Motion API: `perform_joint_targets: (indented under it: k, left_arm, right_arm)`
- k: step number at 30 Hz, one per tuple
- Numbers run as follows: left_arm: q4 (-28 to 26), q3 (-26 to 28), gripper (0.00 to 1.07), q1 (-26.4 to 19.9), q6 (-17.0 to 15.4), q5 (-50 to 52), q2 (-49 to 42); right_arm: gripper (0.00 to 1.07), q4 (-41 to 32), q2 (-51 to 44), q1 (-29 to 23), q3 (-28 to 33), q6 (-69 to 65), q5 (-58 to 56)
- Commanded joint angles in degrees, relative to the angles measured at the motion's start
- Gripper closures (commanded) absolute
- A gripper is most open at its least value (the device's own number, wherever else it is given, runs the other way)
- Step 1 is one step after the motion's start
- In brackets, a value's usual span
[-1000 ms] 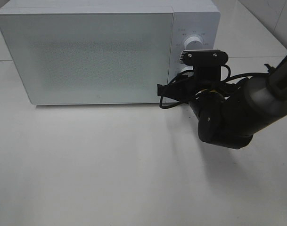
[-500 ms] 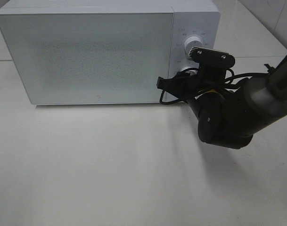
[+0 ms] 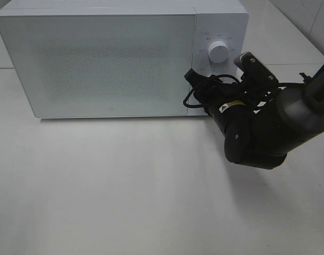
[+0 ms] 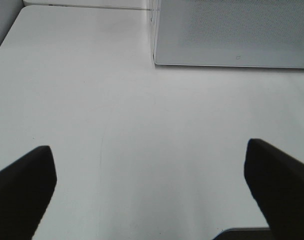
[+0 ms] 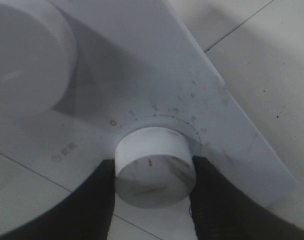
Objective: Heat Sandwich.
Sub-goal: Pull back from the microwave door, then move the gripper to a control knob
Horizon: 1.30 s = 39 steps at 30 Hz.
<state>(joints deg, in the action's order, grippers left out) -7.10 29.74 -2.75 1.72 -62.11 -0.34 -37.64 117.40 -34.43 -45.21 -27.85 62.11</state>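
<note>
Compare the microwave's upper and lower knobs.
The upper knob stands free; the lower knob is clamped by the right gripper. From the high camera the upper knob shows plainly, while the lower knob is hidden behind the arm. Both are round and white, on the microwave's panel.

microwave (image 3: 98, 58): white, door shut | lower dial (image 5: 154, 167): white, I see it clamped by right gripper (image 5: 154, 197) (red mark showing)
</note>
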Motion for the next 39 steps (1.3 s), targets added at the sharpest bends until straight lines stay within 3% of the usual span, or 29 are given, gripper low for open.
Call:
perform_joint_targets:
  k: [1,17,24,39]
  left_arm:
    - [-0.1,-0.2,0.09,0.1,-0.1,0.8,-0.9]
    - [-0.1,-0.2,0.09,0.1,-0.1,0.8,-0.9]
    - [-0.1,-0.2,0.09,0.1,-0.1,0.8,-0.9]
    - [-0.1,-0.2,0.09,0.1,-0.1,0.8,-0.9]
  right_arm:
    - [0.90,-0.9,-1.5,0.5,-1.1,-5.8,13.9]
    - [0.90,-2.9,-1.5,0.5,-1.1,-26.9,18.0]
    - [0.89,-7.8,-1.8,0.5,-1.1,-37.6,18.0]
    - [0.88,-11.5,-4.8,0.5,-1.1,-45.5,18.0]
